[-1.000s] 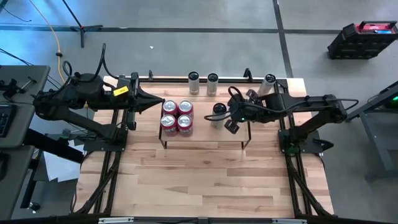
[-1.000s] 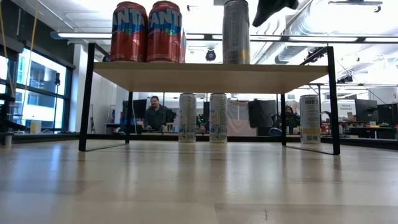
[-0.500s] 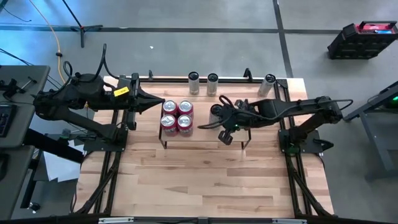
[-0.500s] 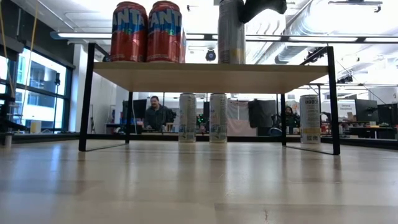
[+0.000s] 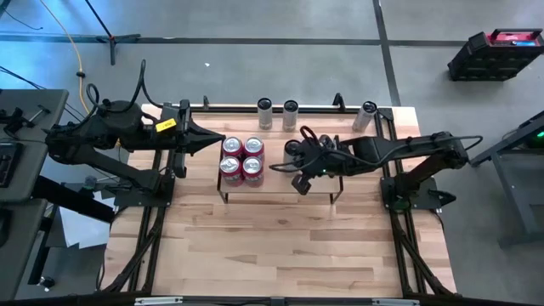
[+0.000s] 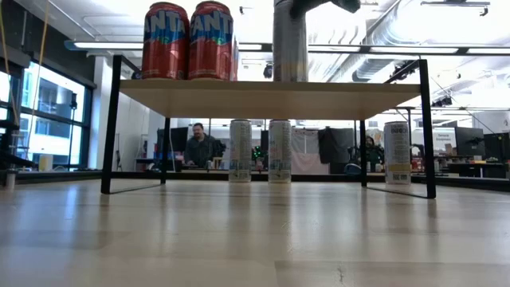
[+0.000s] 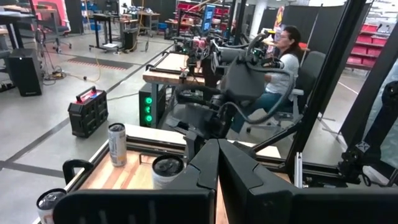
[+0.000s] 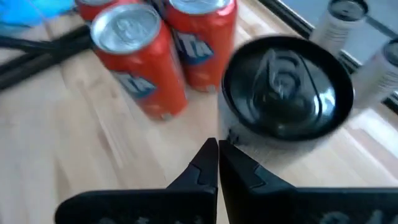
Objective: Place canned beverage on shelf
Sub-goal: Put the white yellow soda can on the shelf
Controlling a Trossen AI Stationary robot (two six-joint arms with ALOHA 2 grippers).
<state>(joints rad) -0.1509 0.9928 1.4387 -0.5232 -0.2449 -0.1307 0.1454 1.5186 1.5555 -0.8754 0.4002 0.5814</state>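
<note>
The shelf (image 5: 280,189) (image 6: 271,98) stands mid-table. Several red cans (image 5: 242,159) (image 8: 137,59) stand on its left part. A tall silver canned beverage with a black top (image 8: 287,84) (image 6: 289,40) stands upright on the board to the right of them, mostly hidden under my right arm in the high view. My right gripper (image 8: 217,149) is shut, with its tips at the can's upper side. My left gripper (image 5: 219,141) (image 7: 217,152) is shut and level at the shelf's left end, pointing at the red cans and touching nothing. My right gripper meets the can's side wall just below the top rim (image 8: 231,138) with its shut fingertips (image 8: 208,155) and holds nothing. The fingers come slanting down from the table's right side. The can stands upright with its base on the shelf board.
Three tall silver cans (image 5: 264,112) (image 5: 291,112) (image 5: 367,113) stand on the tabletop along the far edge, behind the shelf. Black rails run along the table's left and right sides. A person sits beyond the table (image 6: 198,147). The near half of the tabletop (image 5: 280,246) is bare wood.
My right gripper has gone toward the table's left edge and tipped further down, staying shut. The black-topped can has slid left along the shelf board, closer to the red cans, and stays upright.
</note>
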